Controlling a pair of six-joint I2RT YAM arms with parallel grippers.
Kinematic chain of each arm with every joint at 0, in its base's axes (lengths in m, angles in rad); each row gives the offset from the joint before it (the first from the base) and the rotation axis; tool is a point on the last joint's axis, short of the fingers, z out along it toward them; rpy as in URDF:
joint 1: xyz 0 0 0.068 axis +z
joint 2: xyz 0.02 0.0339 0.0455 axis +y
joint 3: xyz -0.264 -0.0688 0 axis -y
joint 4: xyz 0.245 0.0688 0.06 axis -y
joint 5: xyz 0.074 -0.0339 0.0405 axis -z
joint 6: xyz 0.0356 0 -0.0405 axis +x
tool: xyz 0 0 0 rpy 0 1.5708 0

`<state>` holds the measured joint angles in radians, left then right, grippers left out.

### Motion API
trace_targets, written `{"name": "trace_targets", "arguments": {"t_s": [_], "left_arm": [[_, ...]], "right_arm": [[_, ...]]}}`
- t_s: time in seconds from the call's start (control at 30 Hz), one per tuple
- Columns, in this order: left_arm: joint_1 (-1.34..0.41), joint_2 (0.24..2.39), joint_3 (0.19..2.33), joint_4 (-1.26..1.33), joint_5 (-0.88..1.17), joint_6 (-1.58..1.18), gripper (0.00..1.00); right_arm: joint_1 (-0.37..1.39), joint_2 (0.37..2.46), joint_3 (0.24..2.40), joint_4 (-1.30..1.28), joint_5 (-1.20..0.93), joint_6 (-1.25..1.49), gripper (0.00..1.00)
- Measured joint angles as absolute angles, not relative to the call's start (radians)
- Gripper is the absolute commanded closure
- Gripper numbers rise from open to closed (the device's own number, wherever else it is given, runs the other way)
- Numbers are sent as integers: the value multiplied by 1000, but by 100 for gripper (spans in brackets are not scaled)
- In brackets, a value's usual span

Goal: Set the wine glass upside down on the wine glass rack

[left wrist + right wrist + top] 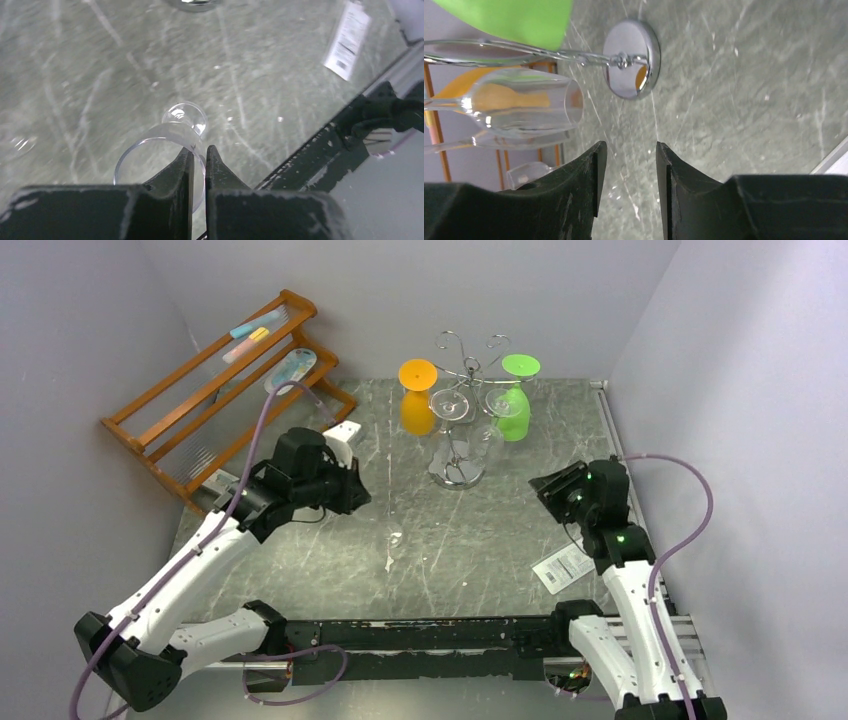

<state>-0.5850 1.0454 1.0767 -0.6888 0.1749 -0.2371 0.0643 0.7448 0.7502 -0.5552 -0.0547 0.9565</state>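
Top external view gives you the silver wire wine glass rack [458, 478], with curled arms and a round chrome base, at 12 o'clock on the grey-green marbled table [480, 560]. An orange glass [417, 395] hangs upside down at its 9 o'clock side and a green glass [517, 400] at its 3 o'clock side. Other clear glasses [519, 107] hang bowl-down between them. The orange-brown wooden tiered shelf [220, 390] stands at 10 o'clock, and a white printed label [562, 568] lies at 4 o'clock by the right arm.

Your left gripper [199, 150] sits at about 9 o'clock from the table's middle, well apart from the rack. Its jaws are pinched nearly together on the rim of the clear stemmed wine glass [160, 142]. One finger is inside the bowl and the other outside. In the left wrist view the glass's round foot lies past the fingertips toward 12 o'clock. You cannot tell whether the foot touches the marble.

Your right gripper [629, 165] is at 3 o'clock with its jaws apart and nothing between them. It points toward the rack's chrome base.
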Motion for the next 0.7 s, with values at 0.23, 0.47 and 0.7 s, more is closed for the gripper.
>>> {"name": "trace_targets", "arguments": {"t_s": [0.23, 0.47, 0.7], "left_arm": [[-854, 1046, 979, -454, 155, -332, 95], [-1137, 1060, 859, -189, -54, -369, 95], [-1385, 1171, 822, 83, -298, -268, 95]], "right_arm": [[64, 694, 607, -563, -174, 1127, 55], [64, 693, 520, -535, -313, 1262, 54], [65, 710, 484, -532, -422, 1310, 53]]}}
